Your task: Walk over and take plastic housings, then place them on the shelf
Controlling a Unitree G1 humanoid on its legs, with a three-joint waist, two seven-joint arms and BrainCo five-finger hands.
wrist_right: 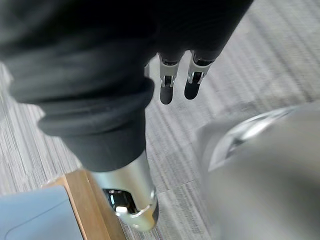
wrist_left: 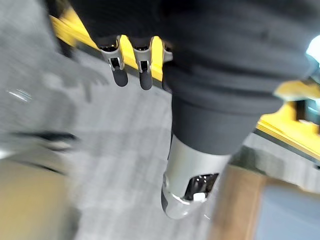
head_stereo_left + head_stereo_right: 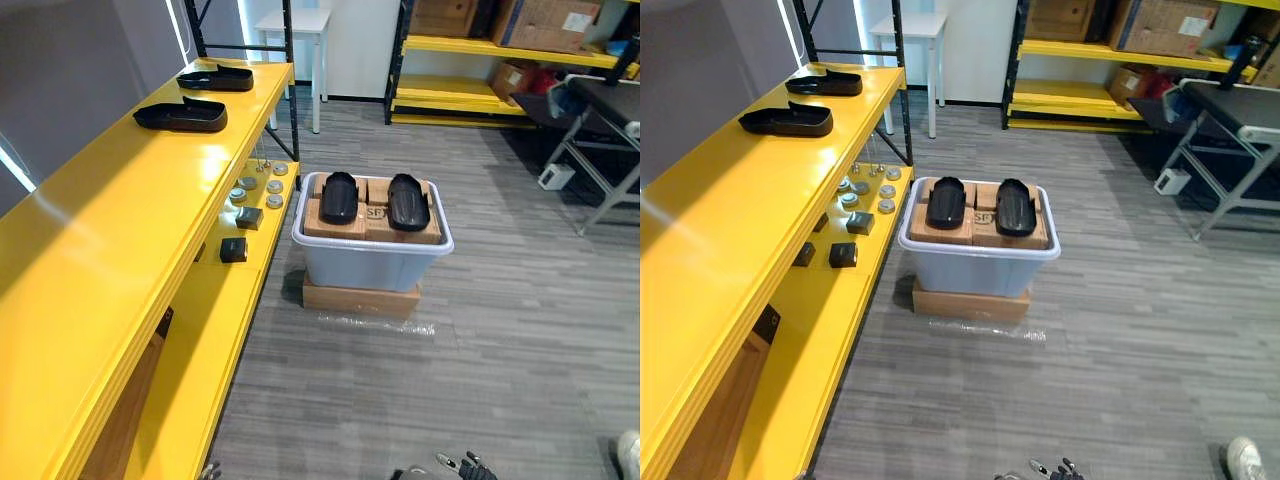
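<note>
a left housing (image 3: pixel 339 197) and a right housing (image 3: pixel 408 201) are laid side by side on cardboard boxes (image 3: pixel 318 219) inside a grey bin (image 3: pixel 372 264) on a cardboard box, beside the yellow shelf (image 3: pixel 110 230). a near shelf housing (image 3: pixel 183 116) and a far shelf housing (image 3: pixel 217 78) are set well apart on the shelf top. the left hand (image 2: pixel 145 72) and right hand (image 1: pixel 167 84) are seen with fingers straight and relaxed, nothing held.

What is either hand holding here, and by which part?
Nothing: the left hand and the right hand both hang open and empty.

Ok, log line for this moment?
shelf housings: two | bin housings: two, on boxes | left hand: open, empty | right hand: open, empty
</note>
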